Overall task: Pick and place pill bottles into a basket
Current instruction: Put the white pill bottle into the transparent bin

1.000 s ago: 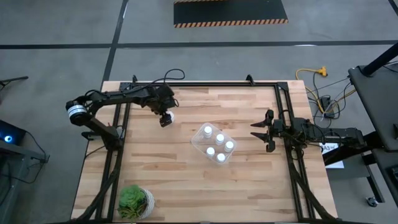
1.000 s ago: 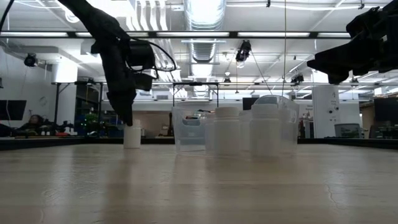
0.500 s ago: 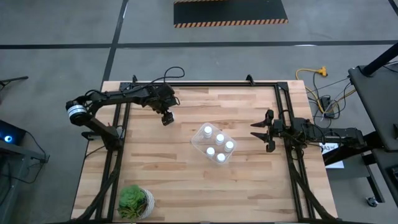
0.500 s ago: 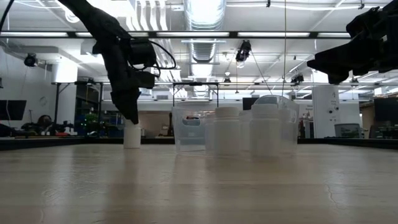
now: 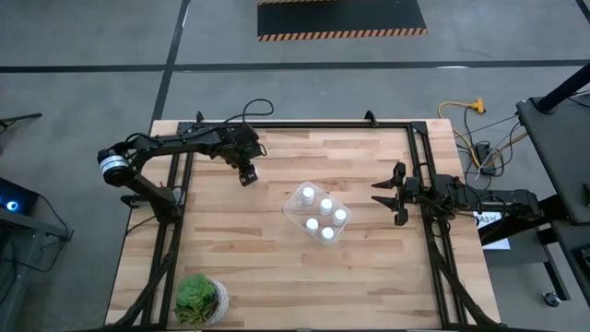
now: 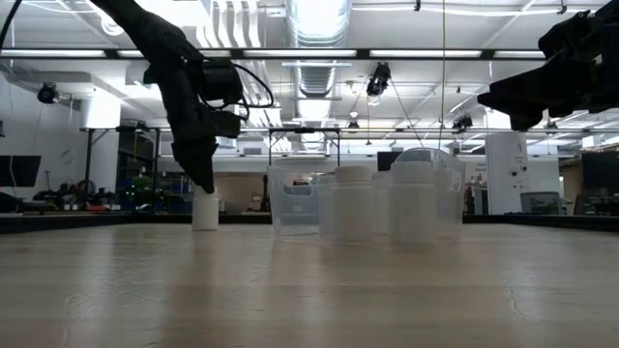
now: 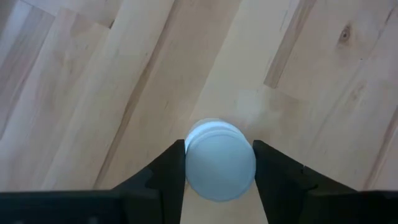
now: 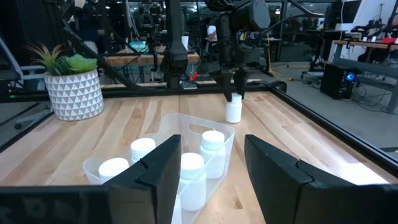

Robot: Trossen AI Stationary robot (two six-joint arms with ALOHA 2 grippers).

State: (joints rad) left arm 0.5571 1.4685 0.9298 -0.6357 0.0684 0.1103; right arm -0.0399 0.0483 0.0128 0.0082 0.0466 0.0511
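Observation:
A white pill bottle (image 6: 204,213) stands upright on its base on the table, left of the basket (image 5: 291,214). The clear basket holds several white bottles (image 5: 325,205). My left gripper (image 5: 247,175) points down over the lone bottle and hides it in the high view. In the left wrist view its two fingers (image 7: 177,171) stand on either side of the bottle's cap (image 7: 219,163), at cap height. My right gripper (image 5: 378,193) is open and empty, hovering right of the basket. My left gripper comes from above, pointing down, with one finger on each side of the bottle's cap (image 7: 219,186). The finger edges meet the cap's outline, but I cannot tell whether they touch it. The bottle stands upright on the table.
A green potted plant (image 5: 201,300) stands at the near left corner. Black frame rails (image 5: 175,221) run along the table's left and right sides. Bare wood lies between the lone bottle and the basket.
My left gripper has shifted a little toward the table's right over the lone bottle, so the bottle's cap no longer shows in the high view. The bottle has stayed where it was.

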